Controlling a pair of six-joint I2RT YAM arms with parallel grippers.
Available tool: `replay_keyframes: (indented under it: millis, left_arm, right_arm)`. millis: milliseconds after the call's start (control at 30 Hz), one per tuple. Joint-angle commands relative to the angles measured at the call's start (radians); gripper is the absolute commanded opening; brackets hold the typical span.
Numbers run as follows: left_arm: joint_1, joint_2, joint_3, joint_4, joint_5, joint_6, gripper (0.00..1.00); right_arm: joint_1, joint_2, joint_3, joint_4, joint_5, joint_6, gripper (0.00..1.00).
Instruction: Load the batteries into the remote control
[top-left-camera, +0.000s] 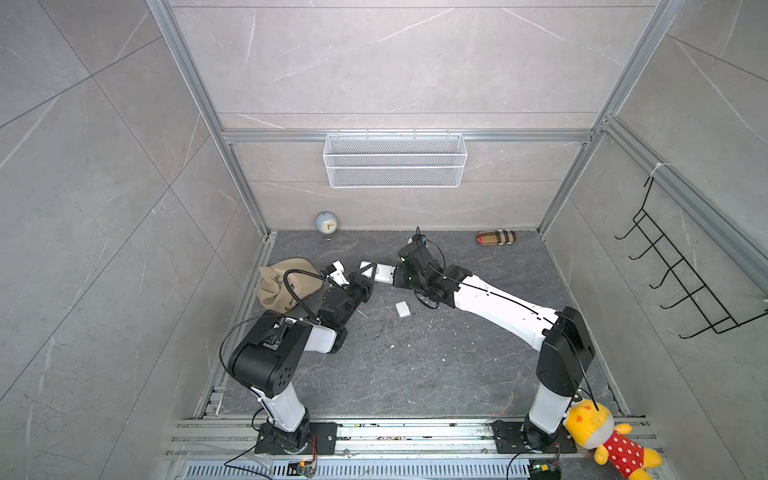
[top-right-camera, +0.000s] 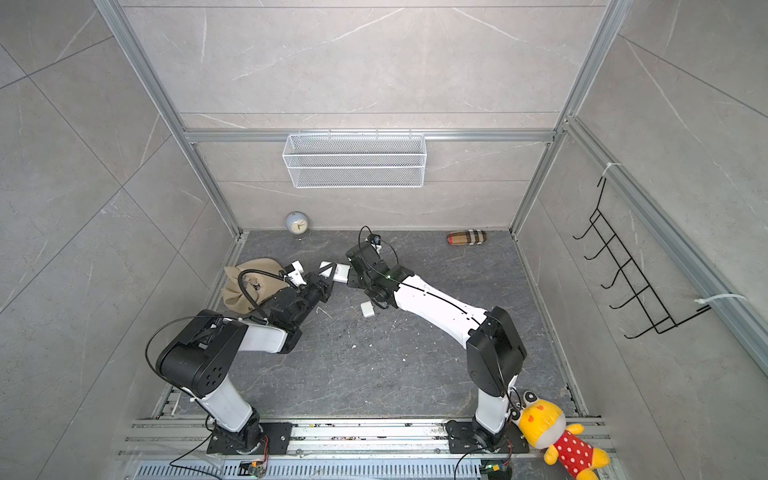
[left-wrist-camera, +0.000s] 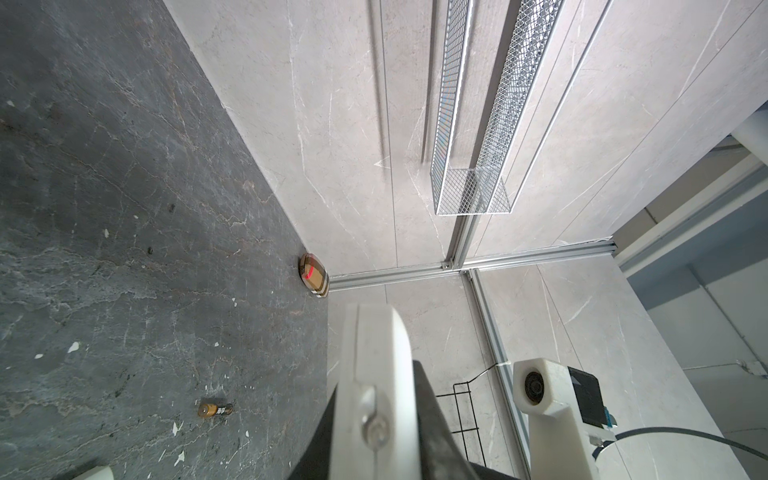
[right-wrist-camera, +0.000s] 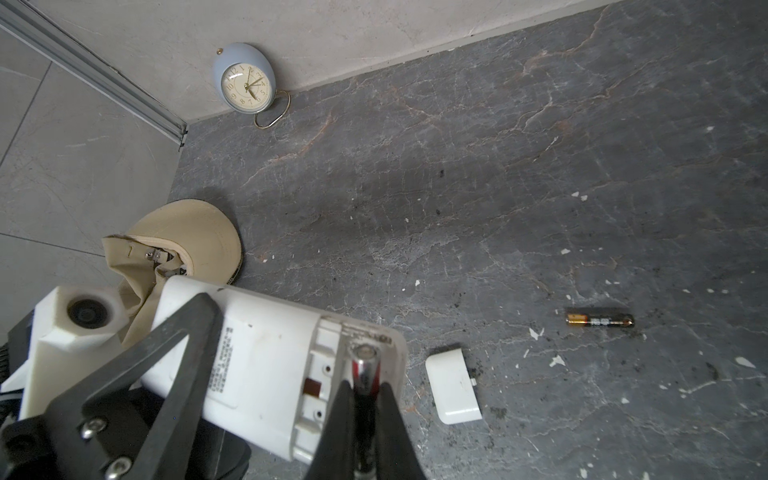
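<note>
The white remote control (right-wrist-camera: 266, 365) hangs above the floor, back side showing, with its battery bay open. My left gripper (top-left-camera: 369, 277) is shut across its body, and the black fingers (right-wrist-camera: 183, 345) show in the right wrist view. In the left wrist view the remote control (left-wrist-camera: 374, 340) is seen edge-on between the jaws. My right gripper (right-wrist-camera: 365, 384) is shut on one battery (right-wrist-camera: 365, 365), whose metal tip sits in the open bay. A second battery (right-wrist-camera: 599, 318) lies on the dark floor, seen also from the left wrist (left-wrist-camera: 215, 410). The white cover (right-wrist-camera: 454, 385) lies below the remote.
A beige cap (top-left-camera: 286, 282) lies left of my left arm. A clock (top-left-camera: 327, 224) and a plaid case (top-left-camera: 496, 237) stand by the back wall under a wire basket (top-left-camera: 395, 160). A plush toy (top-left-camera: 606, 436) sits by the right arm's base. White specks litter the floor.
</note>
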Motion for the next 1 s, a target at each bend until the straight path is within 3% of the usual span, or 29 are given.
replay_keyframes:
  millis: [0, 367, 500, 833, 967]
  left_arm:
    - [-0.001, -0.024, 0.031, 0.076, -0.013, -0.005, 0.02]
    - [-0.003, -0.024, 0.033, 0.076, -0.020, -0.003, 0.02]
    - [-0.002, -0.024, 0.030, 0.076, -0.020, -0.002, 0.02]
    - [-0.003, -0.024, 0.024, 0.076, -0.021, -0.005, 0.02]
    - [-0.003, -0.028, 0.020, 0.076, -0.026, -0.007, 0.02]
  right_arm:
    - [0.008, 0.029, 0.033, -0.030, 0.029, 0.027, 0.10]
    - [0.019, 0.030, 0.015, -0.041, 0.018, 0.066, 0.11]
    - [0.021, 0.026, 0.019, -0.044, 0.023, 0.067, 0.19]
    - [0.020, -0.005, 0.043, -0.062, 0.018, 0.051, 0.26]
    - [0.021, -0.047, 0.037, -0.090, 0.034, 0.049, 0.38]
